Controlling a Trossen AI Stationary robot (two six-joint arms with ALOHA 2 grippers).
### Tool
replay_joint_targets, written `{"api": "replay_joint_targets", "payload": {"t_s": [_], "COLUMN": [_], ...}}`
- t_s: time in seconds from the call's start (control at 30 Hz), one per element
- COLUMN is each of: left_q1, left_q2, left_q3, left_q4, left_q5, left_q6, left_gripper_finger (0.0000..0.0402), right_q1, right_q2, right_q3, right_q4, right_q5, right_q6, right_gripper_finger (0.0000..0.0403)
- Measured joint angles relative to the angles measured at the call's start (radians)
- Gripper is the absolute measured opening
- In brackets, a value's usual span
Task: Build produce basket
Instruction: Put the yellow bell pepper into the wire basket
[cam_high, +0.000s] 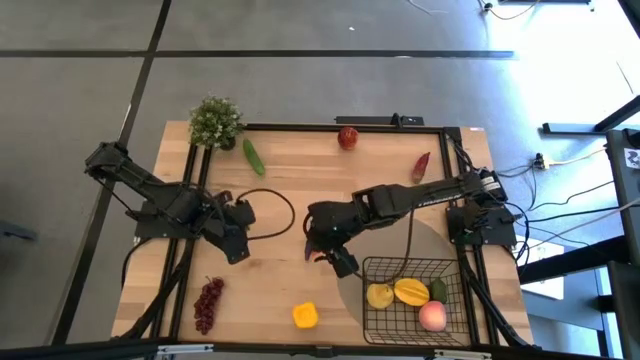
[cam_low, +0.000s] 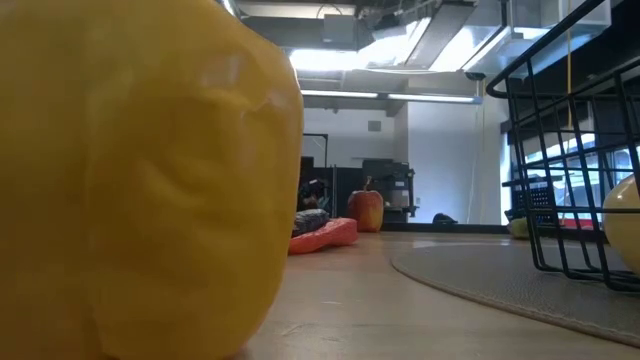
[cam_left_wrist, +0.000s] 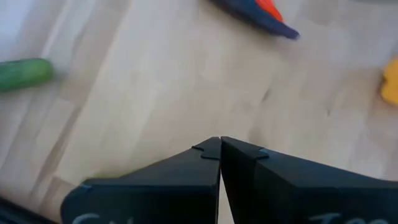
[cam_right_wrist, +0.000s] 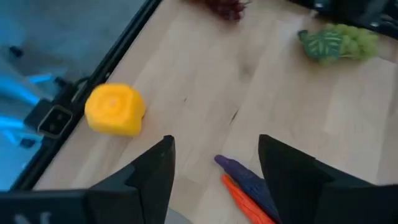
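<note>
Right gripper (cam_right_wrist: 214, 165) hangs partly open at mid-table over a purple-and-orange piece (cam_right_wrist: 245, 186), seemingly lining up a grab; the basket (cam_high: 412, 298) waits at the near right corner. Left gripper (cam_left_wrist: 220, 148) rests pinched shut.

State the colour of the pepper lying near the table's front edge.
Yellow; the pepper shows best in the right wrist view.
</note>
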Motion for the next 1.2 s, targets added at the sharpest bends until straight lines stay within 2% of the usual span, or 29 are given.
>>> {"api": "replay_joint_targets", "payload": {"t_s": [0.1, 0.4, 0.7, 0.83, 1.07, 1.2], "left_q1": [0.005, 0.005, 0.005, 0.005, 0.005, 0.005], "left_q2": [0.0, 0.0, 0.0, 0.0, 0.0, 0.0], "left_q3": [-0.002, -0.002, -0.002, -0.002, -0.002, -0.002], "left_q4": [0.006, -0.001, 0.003, 0.003, 0.003, 0.003], "left_q5": [0.035, 0.037, 0.037, 0.037, 0.038, 0.038], "left_q6": [0.028, 0.029, 0.028, 0.027, 0.027, 0.027], "left_gripper_finger": [0.0, 0.0, 0.0, 0.0, 0.0, 0.0], "right_q1": [0.016, 0.075, 0.119, 0.12, 0.126, 0.144], "right_q2": [0.0, 0.0, 0.0, 0.0, 0.0, 0.0], "right_q3": [0.007, 0.007, 0.007, 0.007, 0.007, 0.007], "right_q4": [0.001, 0.0, -0.001, 0.022, 0.172, 0.179], "right_q5": [0.032, 0.041, 0.175, 0.183, 0.175, 0.172], "right_q6": [0.052, 0.25, 0.343, 0.404, 0.309, 0.31], "right_gripper_finger": [0.022, 0.022, 0.022, 0.022, 0.022, 0.022]}}
